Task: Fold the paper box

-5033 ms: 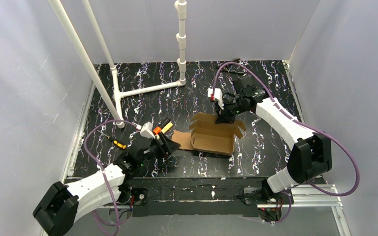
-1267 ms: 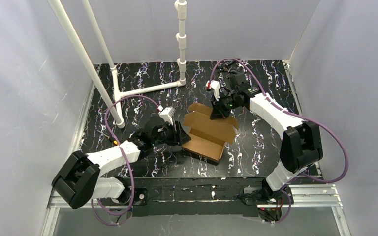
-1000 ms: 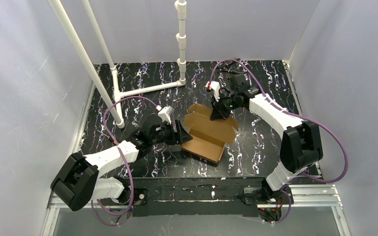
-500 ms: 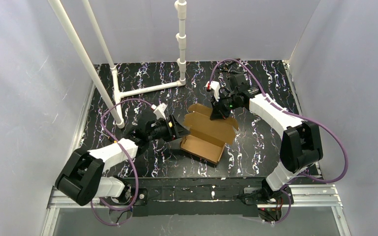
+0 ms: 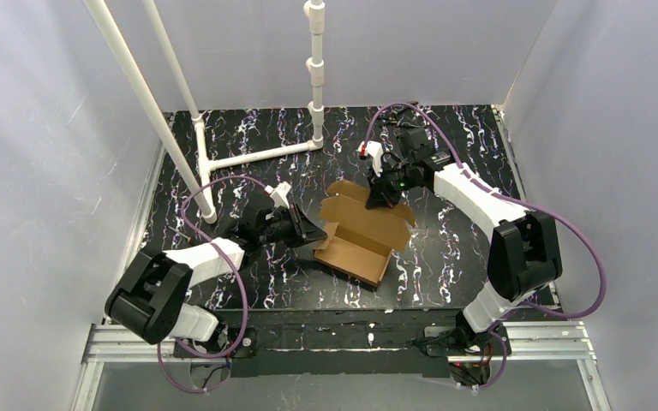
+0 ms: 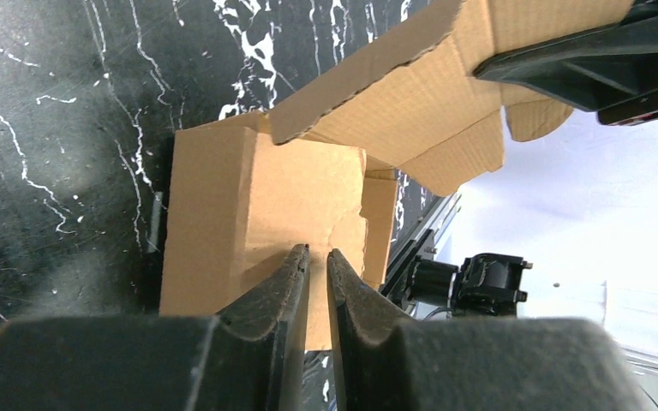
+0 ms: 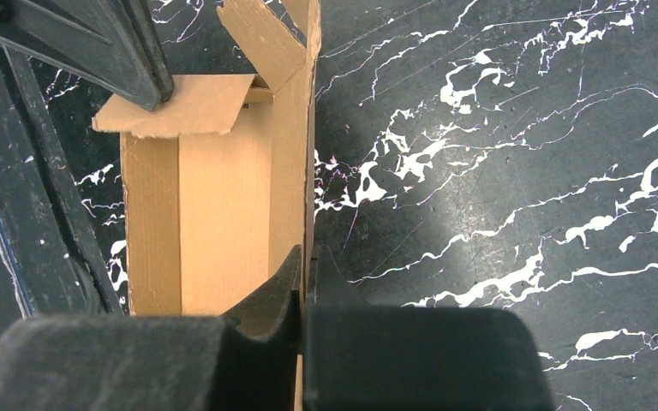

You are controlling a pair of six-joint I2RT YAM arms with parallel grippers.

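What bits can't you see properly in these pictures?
- Left wrist view: whether the left gripper really pinches the paper box; its fingers cover the flap's edge.
- Right wrist view: the box's near end, behind the right gripper.
- Top view: both grippers' fingertips, too small and dark.

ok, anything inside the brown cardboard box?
Nothing loose shows: the right wrist view gives only bare cardboard floor inside the brown cardboard box. A folded-in end flap covers one end, and the right hand, pinching the raised lid, hides the other.
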